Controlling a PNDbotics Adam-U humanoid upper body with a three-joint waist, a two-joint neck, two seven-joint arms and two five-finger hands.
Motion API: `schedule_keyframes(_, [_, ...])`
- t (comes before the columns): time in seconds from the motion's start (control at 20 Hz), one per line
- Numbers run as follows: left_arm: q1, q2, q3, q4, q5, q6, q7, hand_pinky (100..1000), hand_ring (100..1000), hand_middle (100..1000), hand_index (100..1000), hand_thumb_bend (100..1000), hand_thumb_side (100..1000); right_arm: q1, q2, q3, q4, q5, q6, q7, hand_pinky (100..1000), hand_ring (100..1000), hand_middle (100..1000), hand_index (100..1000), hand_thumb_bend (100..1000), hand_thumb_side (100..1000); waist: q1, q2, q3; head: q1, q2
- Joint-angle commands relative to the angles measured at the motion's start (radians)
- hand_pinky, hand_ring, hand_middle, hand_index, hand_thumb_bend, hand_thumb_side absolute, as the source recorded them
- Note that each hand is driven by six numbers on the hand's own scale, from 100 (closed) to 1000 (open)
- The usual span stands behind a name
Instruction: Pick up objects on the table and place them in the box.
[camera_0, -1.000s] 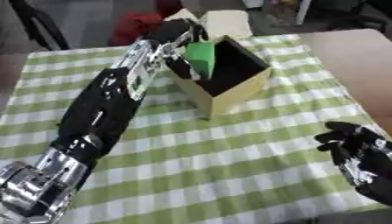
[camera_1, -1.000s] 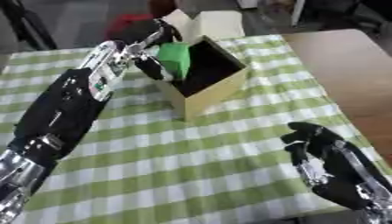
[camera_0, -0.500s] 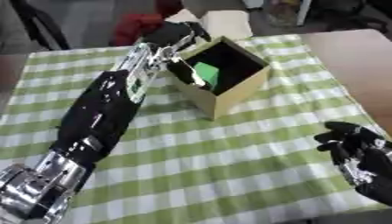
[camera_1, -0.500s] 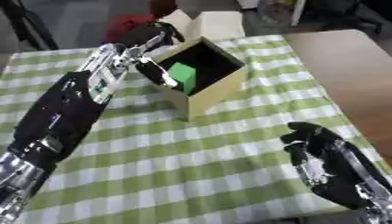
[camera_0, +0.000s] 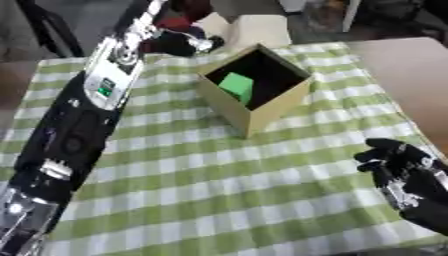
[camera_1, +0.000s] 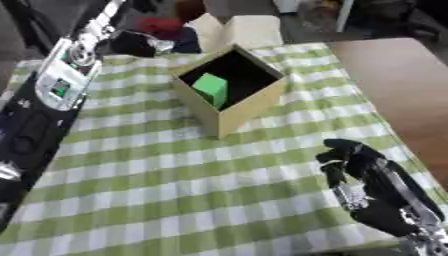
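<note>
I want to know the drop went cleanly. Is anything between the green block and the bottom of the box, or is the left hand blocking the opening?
Nothing visible does. The green block lies inside the box; the left hand is beside it, beyond its far-left corner.

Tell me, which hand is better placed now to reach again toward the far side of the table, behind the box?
Probably the left. The left hand is beside the box at the far edge, while the right hand rests open near the lower right corner. The green block lies inside the box.
</note>
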Motion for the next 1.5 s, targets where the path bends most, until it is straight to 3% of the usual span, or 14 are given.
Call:
schedule_keyframes(0.05, [0.044,0.065,0.043,-0.131,0.112,0.033,0.046,716,636,638,744,661,229,-0.002,-0.018,-0.012,-0.014,-0.001,-0.002,-0.007,706,772,623,847,100,331,-0.005,-0.017,0.009,-0.01,0.0])
schedule_keyframes(0.25, [0.177,0.089,0.086,-0.275,0.186,0.056,0.081,717,637,638,746,657,232,-0.001,-0.019,-0.016,-0.015,0.0,-0.003,-0.011,706,772,623,847,100,330,-0.007,-0.016,0.025,-0.014,-0.002])
schedule_keyframes(0.45, [0.308,0.103,0.127,-0.404,0.195,0.067,0.096,718,638,637,748,653,228,0.0,-0.019,-0.02,-0.016,0.002,-0.003,-0.016,706,772,622,847,100,329,-0.009,-0.014,0.035,-0.017,-0.002])
schedule_keyframes(0.75, [0.456,0.079,0.182,-0.495,0.189,0.083,0.148,717,632,626,743,635,226,0.002,-0.018,-0.023,-0.015,0.003,-0.003,-0.02,706,772,622,847,100,328,-0.012,-0.016,0.053,-0.023,0.002])
schedule_keyframes(1.05, [0.52,0.039,0.209,-0.497,0.231,0.082,0.197,716,627,621,739,620,236,0.007,-0.017,-0.025,-0.016,0.003,-0.005,-0.022,707,772,623,847,100,327,-0.02,-0.018,0.069,-0.019,0.003])
schedule_keyframes(1.5, [0.54,0.023,0.213,-0.484,0.25,0.07,0.198,716,626,622,740,615,242,0.009,-0.015,-0.025,-0.016,0.003,-0.006,-0.022,707,772,623,847,100,327,-0.023,-0.018,0.076,-0.022,0.006])
